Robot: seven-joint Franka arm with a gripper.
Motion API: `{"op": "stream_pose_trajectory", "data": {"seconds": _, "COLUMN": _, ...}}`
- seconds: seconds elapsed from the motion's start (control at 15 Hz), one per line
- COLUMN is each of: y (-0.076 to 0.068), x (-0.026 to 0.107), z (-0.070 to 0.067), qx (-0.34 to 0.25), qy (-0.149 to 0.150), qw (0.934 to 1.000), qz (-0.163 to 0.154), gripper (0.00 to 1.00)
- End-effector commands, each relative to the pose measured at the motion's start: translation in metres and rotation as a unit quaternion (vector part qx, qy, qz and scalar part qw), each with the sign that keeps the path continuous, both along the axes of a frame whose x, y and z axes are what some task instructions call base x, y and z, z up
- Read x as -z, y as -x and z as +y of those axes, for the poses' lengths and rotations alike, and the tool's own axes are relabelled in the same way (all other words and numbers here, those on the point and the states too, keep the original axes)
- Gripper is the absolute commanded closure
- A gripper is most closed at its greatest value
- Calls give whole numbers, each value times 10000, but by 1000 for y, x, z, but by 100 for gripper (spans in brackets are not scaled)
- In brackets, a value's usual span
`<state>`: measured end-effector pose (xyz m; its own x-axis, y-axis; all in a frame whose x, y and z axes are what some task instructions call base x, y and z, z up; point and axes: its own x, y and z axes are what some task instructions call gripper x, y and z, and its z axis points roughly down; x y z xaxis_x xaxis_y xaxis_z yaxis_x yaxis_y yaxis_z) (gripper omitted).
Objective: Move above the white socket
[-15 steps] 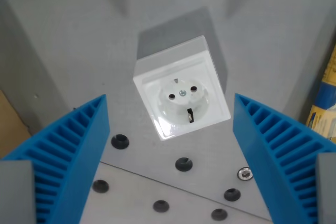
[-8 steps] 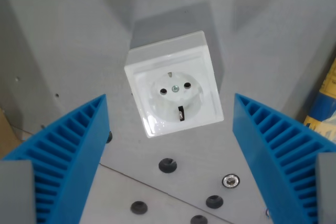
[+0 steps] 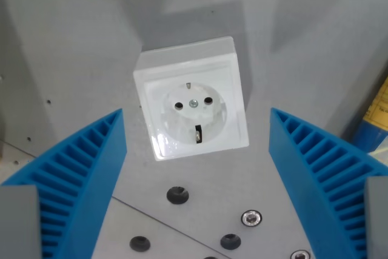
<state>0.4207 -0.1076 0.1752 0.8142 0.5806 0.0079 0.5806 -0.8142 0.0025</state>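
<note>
Wrist view was the only view supplied. The gripper (image 3: pixel 197 150) was seen spread wide, its two blue ribbed fingers (image 3: pixel 73 180) rising from the lower corners of the frame, one at the wrist view's left and one at the wrist view's right, with nothing held between them. The socket (image 3: pixel 191 98) was seen on a grey plate (image 3: pixel 73 59), between the fingers and slightly toward the wrist view's left of their midline, well apart from both. It was a white square box, turned a little askew to the frame, with a round recess holding two pin holes, a central screw and a dark earth clip at the recess's lower edge. A shadow was cast on the plate behind the socket's far side. Nearer the camera, below the socket, several dark round holes (image 3: pixel 177 195) and two bright screw heads (image 3: pixel 251 217) were seen in the plate, and a seam ran diagonally across the plate there. At the wrist view's right edge, a yellow and blue object (image 3: pixel 377 116) was partly seen; what it was could not be told.
</note>
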Motion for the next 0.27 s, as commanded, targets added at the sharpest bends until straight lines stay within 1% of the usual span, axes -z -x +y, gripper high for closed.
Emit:
{"op": "stream_pose_trajectory", "data": {"seconds": 0.07, "y": 5, "x": 5, "z": -5, "qx": -435, "qy": -496, "qw": 9958, "qz": -632, "gripper": 0}}
{"op": "stream_pose_trajectory", "data": {"seconds": 0.27, "y": 6, "x": 5, "z": -6, "qx": -376, "qy": -486, "qw": 9960, "qz": -641, "gripper": 0}}
